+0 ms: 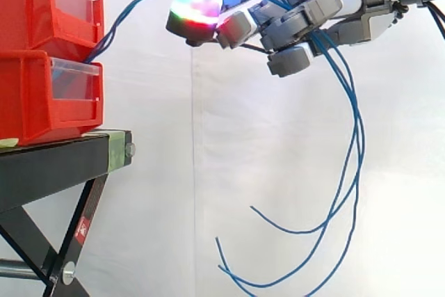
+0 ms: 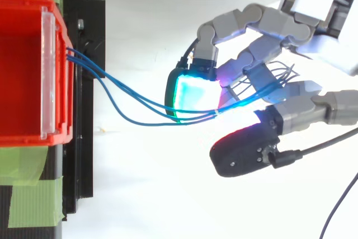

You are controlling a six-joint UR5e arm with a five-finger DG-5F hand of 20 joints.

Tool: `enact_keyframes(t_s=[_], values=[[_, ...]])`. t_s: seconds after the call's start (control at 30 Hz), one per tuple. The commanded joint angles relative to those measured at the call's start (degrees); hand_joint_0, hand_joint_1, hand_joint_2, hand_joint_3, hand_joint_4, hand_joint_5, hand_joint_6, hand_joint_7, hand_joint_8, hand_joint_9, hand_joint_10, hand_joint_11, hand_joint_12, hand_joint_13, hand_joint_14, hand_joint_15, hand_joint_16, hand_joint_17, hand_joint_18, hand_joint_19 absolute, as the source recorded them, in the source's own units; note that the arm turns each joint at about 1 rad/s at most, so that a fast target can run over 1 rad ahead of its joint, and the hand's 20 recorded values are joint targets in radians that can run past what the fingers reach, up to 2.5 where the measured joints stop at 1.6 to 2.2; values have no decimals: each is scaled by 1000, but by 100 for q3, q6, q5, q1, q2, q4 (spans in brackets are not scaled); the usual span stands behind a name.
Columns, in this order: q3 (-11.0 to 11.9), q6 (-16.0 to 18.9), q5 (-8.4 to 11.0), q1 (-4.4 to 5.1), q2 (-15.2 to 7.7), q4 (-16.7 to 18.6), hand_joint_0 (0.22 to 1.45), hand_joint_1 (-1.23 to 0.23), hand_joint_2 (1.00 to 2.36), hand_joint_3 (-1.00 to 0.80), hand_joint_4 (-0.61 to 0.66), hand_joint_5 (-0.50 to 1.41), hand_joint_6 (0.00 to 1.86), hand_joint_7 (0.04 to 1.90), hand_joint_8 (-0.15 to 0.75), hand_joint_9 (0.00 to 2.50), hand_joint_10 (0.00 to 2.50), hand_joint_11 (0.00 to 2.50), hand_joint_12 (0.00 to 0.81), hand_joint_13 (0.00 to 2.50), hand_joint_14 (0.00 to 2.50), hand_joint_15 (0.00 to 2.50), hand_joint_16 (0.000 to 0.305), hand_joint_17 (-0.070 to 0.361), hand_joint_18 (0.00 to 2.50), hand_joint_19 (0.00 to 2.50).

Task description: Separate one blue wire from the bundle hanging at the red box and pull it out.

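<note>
Several blue wires (image 2: 134, 107) leave the front of the red bins (image 1: 42, 46) and run right in an upward-bowed arc (image 1: 139, 1) to my hand (image 2: 263, 76). The hand (image 1: 299, 26) hovers well to the right of the bins, at about the height of the upper bin. Its fingers are curled, and the wires pass between them, over a fingertip pad (image 2: 196, 93) glowing cyan and green. Behind the hand the wires hang down in long loops (image 1: 354, 144), and their free ends curl low in the side view. The whole bundle runs through the hand; no single wire is apart from the others.
The red bins are stacked on a black stand (image 1: 55, 165) with crossed legs at the left. Green tape (image 2: 28, 194) sticks to the stand's top near the bin. A white curtain hangs behind, with free room between the stand and my hand.
</note>
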Motion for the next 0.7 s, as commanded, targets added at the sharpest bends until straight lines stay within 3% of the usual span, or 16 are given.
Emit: enact_keyframes(t_s=[0.0,0.23,0.47,0.67], values=[[8,5,-2,0,-4,-5,584,-686,1015,-328,249,-252,844,1119,353,942,4,1699,360,1006,2255,1038,48,108,1049,1542],[-1,-3,-2,0,-4,4,627,-661,1019,-281,234,-250,846,1111,339,948,3,1683,355,1024,2246,1038,47,105,1056,1520],[-1,5,7,0,5,-57,692,-903,1012,-376,215,-269,844,1116,332,837,4,1676,354,998,2189,1083,48,108,1015,1471],[-1,5,-2,0,-4,-66,764,-930,1012,-377,200,-273,837,1114,324,772,5,1630,357,957,2142,1118,49,109,964,1434]])
